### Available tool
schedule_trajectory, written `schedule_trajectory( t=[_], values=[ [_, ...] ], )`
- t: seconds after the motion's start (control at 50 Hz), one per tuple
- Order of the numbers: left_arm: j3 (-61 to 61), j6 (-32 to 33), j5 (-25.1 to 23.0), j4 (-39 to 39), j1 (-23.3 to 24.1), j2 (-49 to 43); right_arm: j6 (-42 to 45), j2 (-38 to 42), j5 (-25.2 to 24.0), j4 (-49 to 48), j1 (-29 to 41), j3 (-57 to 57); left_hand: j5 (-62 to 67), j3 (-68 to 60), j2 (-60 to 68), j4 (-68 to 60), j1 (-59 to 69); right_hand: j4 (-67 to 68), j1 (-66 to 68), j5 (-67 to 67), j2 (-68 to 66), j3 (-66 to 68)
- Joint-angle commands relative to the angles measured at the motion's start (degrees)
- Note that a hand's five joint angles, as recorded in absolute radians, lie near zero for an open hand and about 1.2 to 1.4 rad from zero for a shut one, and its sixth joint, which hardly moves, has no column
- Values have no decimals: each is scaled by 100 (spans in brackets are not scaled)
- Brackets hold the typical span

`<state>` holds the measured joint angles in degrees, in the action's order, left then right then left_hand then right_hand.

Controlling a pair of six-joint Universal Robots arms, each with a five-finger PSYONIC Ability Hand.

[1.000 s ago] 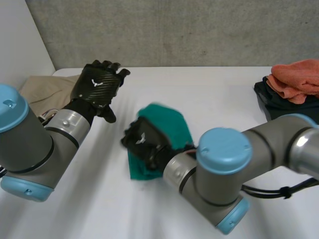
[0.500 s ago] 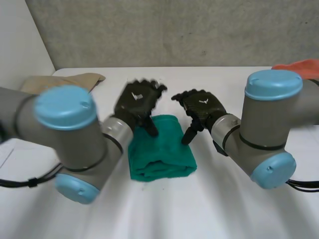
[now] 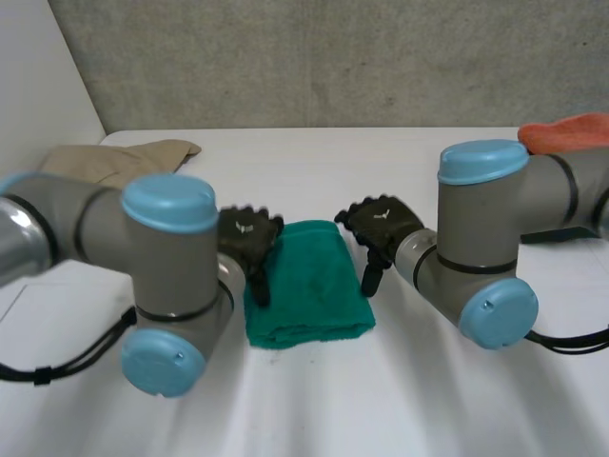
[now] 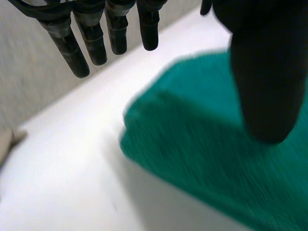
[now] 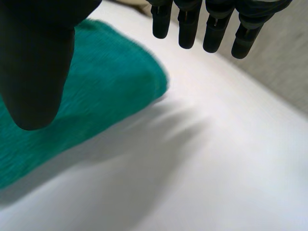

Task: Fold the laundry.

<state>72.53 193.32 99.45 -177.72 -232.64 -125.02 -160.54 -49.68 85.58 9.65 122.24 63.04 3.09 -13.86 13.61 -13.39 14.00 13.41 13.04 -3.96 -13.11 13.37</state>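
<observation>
green towel (image 3: 314, 286) lies lengthwise away from the robot, between left robot hand (image 3: 245, 233) and right robot hand (image 3: 383, 221), both straight-fingered, empty.

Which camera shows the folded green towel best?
The head view: the whole green towel lies folded on the table, between the left hand and the right hand. Each wrist view catches one corner and part of its top, beside that hand's thumb.

Folded green towel (image 3: 309, 281) between left hand (image 3: 245, 233) and right hand (image 3: 383, 221) on white table (image 3: 381, 405)
</observation>
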Motion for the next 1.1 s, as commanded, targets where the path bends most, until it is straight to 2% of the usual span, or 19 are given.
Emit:
schedule_trajectory(
  t=[0.02,0.06,0.12,0.14,0.22,0.28,0.36,0.48,0.58,0.72,0.86,0.9,0.92,0.94,0.96,1.1],
  values=[
    [-423,101,-1207,-26,-176,513,356,-884,249,-1306,536,1375,-86,162,-138,116,-177,222,259,-167,-253,227],
    [-598,101,-1794,9,-281,618,400,-973,240,-1474,721,1693,-86,162,-138,116,-177,205,242,-150,-236,210],
    [-783,66,-2428,44,-378,715,445,-982,249,-1642,933,2115,-53,129,-104,83,-144,239,276,-184,-270,243],
    [-853,48,-2874,70,-396,750,445,-982,240,-1677,968,2212,-53,129,-104,83,-143,239,276,-184,-270,244],
    [-933,48,-3737,272,-387,786,418,-860,249,-2063,1039,2555,-53,129,-104,83,-143,222,259,-167,-253,227],
    [-942,48,-3977,369,-352,821,445,-666,275,-2669,1056,2748,-69,145,-121,99,-160,239,276,-184,-270,244],
    [-916,57,-4021,387,-299,935,462,-420,267,-3241,1065,2793,-69,146,-121,99,-160,239,276,-184,-270,244],
    [-916,48,-4021,378,-255,926,524,-77,223,-3514,1056,2679,-53,129,-104,83,-143,373,410,-318,-404,378],
    [-916,48,-4021,369,-229,909,734,72,197,-3856,1039,2512,-53,129,-104,83,-143,1063,1100,-1007,-1093,1067],
    [-951,48,-4021,360,-246,891,893,239,205,-3998,1021,2213,-53,129,-104,83,-143,2071,2109,-2016,-2102,2076],
    [-968,39,-4021,360,-264,891,867,450,179,-3980,1013,1801,-53,129,-104,83,-143,2156,2193,-2101,-2187,2161],
    [-986,48,-4021,369,-273,891,867,520,161,-3989,1013,1712,-53,129,-104,83,-143,2858,2895,-2803,-2889,2863],
    [-995,48,-4021,360,-282,882,867,555,135,-3989,1013,1660,-53,129,-104,83,-143,3629,3666,-3574,-3660,3634],
    [-1003,39,-4021,360,-282,882,884,617,65,-3998,1004,1555,-53,129,-104,83,-143,5935,5972,-5880,-5966,5939],
    [-1012,39,-4021,360,-282,882,875,643,30,-3998,1004,1501,-53,129,-104,83,-143,6651,6689,-6596,-6682,6656],
    [-1196,39,-3855,360,-326,909,788,408,-15,-4085,662,922,-86,162,-137,116,-177,6659,6696,-6604,-6689,6663]
  ],
)
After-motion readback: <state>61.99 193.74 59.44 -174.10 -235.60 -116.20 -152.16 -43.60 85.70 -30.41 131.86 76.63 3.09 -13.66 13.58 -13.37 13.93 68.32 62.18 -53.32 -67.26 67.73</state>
